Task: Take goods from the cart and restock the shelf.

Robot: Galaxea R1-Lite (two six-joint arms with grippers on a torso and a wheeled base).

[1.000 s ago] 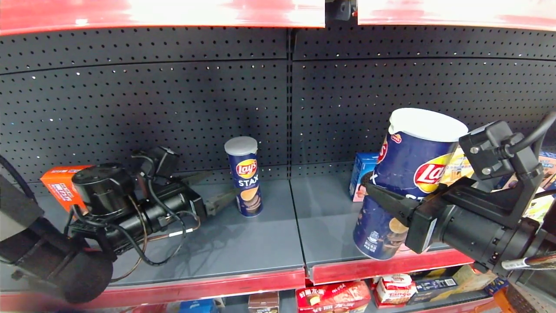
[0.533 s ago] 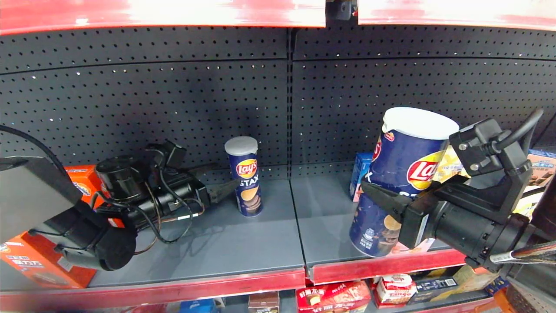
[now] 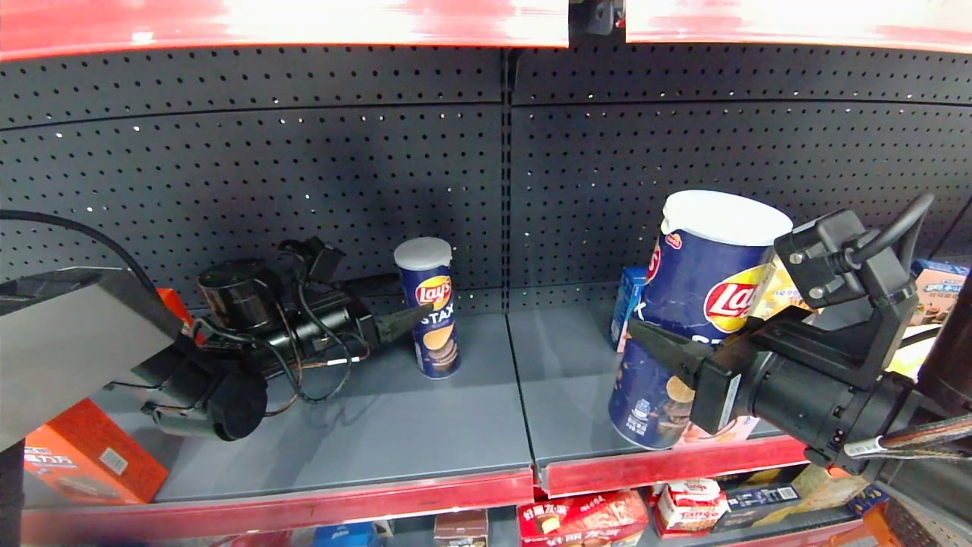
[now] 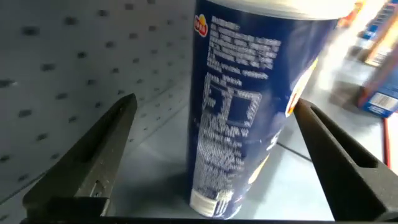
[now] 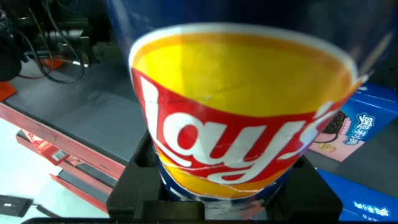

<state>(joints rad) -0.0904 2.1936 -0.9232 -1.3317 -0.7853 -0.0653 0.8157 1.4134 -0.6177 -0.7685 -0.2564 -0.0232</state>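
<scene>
While the left gripper (image 3: 411, 298) straddles the standing can (image 3: 427, 313), its jaws are spread, one finger on each side of the can's upper half. In the left wrist view one finger (image 4: 99, 149) stands off from the can (image 4: 249, 106) with a visible gap. The other lies close to its wall; contact cannot be told.

The standing can is upright on the grey shelf board (image 3: 395, 433), white lid on top, near the pegboard back (image 3: 304, 167).

Right of the standing can and nearer the front edge, the right gripper (image 3: 683, 346) is clamped around the middle of a second, matching can (image 3: 710, 266). This can is tilted. Whether its base touches the board cannot be told.

A blue box (image 3: 627, 300) stands right of the standing can, behind the held can. An orange box (image 3: 83, 460) lies far left of the standing can, at the front edge.
</scene>
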